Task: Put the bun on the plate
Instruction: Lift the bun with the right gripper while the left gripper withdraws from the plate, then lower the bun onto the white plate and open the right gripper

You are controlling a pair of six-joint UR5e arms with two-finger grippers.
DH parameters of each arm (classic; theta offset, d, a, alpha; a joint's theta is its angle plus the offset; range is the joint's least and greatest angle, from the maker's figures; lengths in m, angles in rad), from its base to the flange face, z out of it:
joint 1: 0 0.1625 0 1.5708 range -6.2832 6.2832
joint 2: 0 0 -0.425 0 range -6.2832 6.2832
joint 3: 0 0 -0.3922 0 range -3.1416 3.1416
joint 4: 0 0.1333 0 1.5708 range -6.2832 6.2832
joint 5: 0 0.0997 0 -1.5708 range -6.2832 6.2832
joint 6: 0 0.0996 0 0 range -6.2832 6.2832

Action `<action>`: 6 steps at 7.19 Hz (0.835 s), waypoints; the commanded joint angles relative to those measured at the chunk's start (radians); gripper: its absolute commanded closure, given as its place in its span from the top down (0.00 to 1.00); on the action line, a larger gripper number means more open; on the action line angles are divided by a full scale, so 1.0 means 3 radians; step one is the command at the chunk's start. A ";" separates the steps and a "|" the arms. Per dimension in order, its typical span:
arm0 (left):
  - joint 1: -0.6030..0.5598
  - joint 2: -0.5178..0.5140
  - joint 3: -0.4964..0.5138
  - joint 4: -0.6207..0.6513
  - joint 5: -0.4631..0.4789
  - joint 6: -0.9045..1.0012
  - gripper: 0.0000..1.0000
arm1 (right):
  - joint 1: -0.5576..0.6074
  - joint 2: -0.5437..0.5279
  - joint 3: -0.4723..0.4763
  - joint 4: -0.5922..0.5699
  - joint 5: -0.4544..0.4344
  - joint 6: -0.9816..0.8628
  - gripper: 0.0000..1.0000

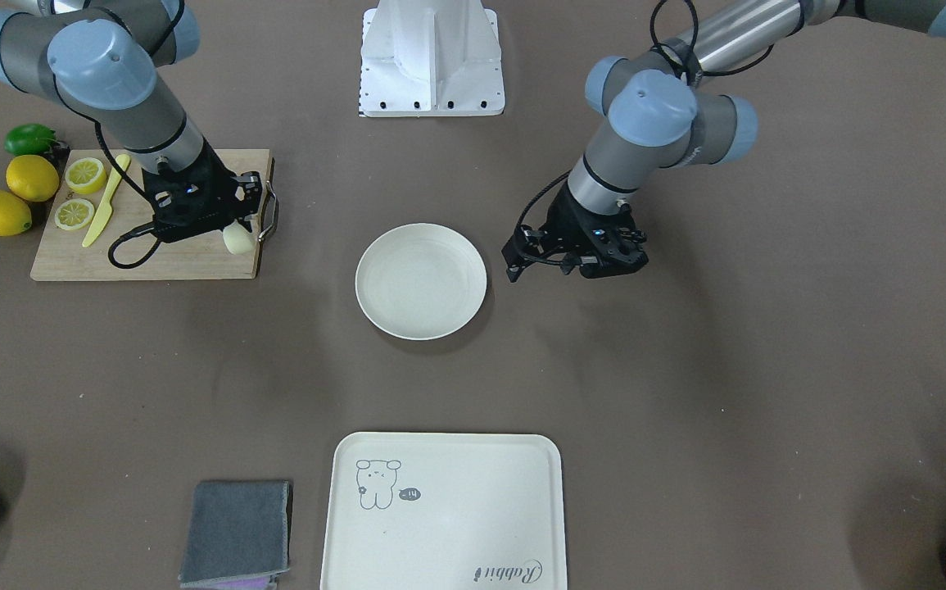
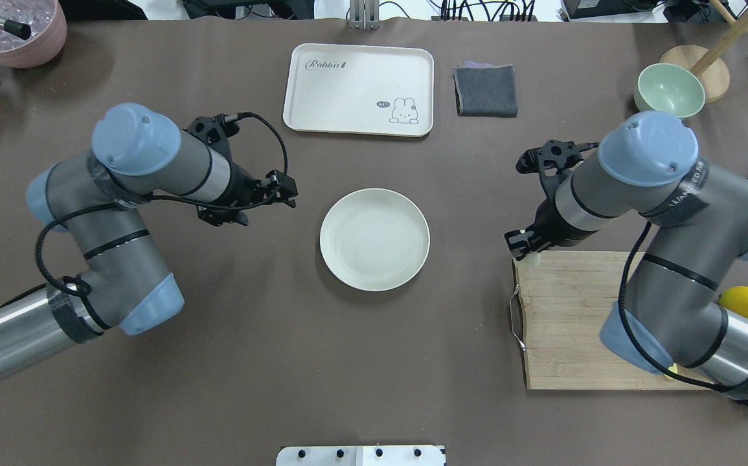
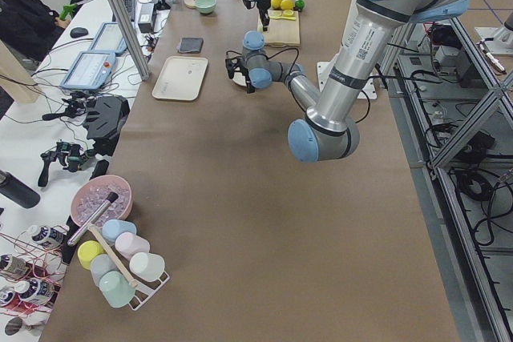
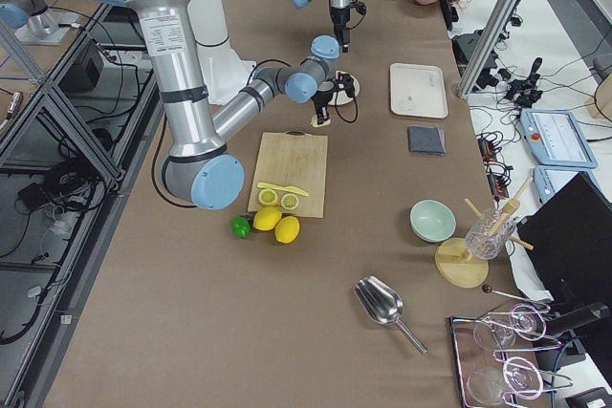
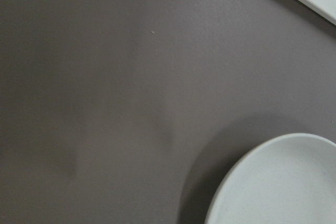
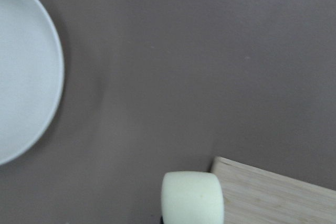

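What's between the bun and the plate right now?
Only bare brown table separates the bun and the plate, clearest in the right wrist view.

Two grey metal robot arms: left arm (image 2: 147, 168), right arm (image 2: 639, 194). Pale blue rounded joint caps (image 2: 135, 139), looping black cables (image 2: 282, 141), black left gripper (image 1: 604, 269) and right gripper (image 1: 237, 233), white base (image 1: 432, 57).

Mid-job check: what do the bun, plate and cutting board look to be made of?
The bun: smooth matte cream block, no crumb or crust, likely foam or plastic.
The plate: plain off-white, dull finish, perhaps melamine or fibre composite.
The cutting board: pale wood or bamboo, visible strips and grain.
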 commanded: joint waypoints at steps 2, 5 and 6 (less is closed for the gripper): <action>-0.0482 0.0601 -0.0083 -0.0023 -0.0348 0.0927 0.97 | -0.0303 0.1132 -0.0685 -0.0259 -0.0375 0.0599 0.33; -0.0759 0.0960 -0.0078 -0.0028 -0.0400 0.1587 0.97 | -0.0421 0.1626 -0.1622 0.0265 -0.0565 0.0997 0.33; -0.0769 0.0961 -0.0078 -0.0028 -0.0400 0.1604 0.97 | -0.0467 0.1667 -0.1756 0.0324 -0.0570 0.1030 0.33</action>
